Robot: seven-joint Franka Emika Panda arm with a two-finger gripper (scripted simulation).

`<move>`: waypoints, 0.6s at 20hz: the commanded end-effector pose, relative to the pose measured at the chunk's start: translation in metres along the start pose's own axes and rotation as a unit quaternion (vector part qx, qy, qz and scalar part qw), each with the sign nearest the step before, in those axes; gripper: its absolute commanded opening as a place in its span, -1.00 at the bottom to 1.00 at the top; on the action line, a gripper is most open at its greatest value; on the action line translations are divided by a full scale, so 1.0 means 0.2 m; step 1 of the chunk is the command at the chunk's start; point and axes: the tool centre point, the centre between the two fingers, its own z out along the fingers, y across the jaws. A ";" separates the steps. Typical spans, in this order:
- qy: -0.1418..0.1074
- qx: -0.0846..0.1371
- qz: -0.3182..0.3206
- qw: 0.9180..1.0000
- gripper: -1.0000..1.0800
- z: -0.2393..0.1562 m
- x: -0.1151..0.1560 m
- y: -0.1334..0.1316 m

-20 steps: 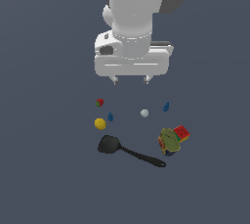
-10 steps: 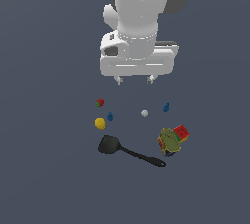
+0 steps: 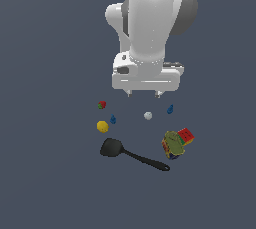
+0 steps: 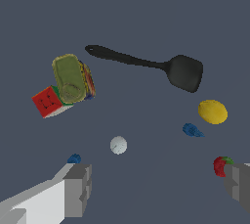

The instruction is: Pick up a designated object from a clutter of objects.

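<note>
Claw (image 3: 144, 93) hanging above the clutter, fingers (image 4: 78, 189) spread wide, gripping nothing | white ball (image 3: 148, 116) lying on the bench (image 3: 55, 173) just below the fingertips, between two blue teardrops (image 3: 113, 119) | yellow ball (image 3: 102, 126) and strawberry (image 3: 102, 105) sitting toward the exterior view's left | black spatula (image 3: 131, 155) lying beyond | colourful cube (image 3: 185, 135) touching green-yellow lump (image 3: 174, 144).

Matt, faintly dimpled white on the ball (image 4: 118, 145), smooth dull black plastic on the spatula (image 4: 181, 72), glossy colour on the cube (image 4: 48, 101), waxy yellow on the yellow ball (image 4: 213, 111), satin white plastic on the gripper (image 3: 144, 93) housing.
</note>
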 end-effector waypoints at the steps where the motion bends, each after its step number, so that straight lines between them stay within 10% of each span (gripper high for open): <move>1: -0.001 0.001 0.019 1.000 0.92 0.11 -0.01 -0.03; 12: 0.000 -0.004 0.125 0.992 0.92 0.65 -0.17 -0.17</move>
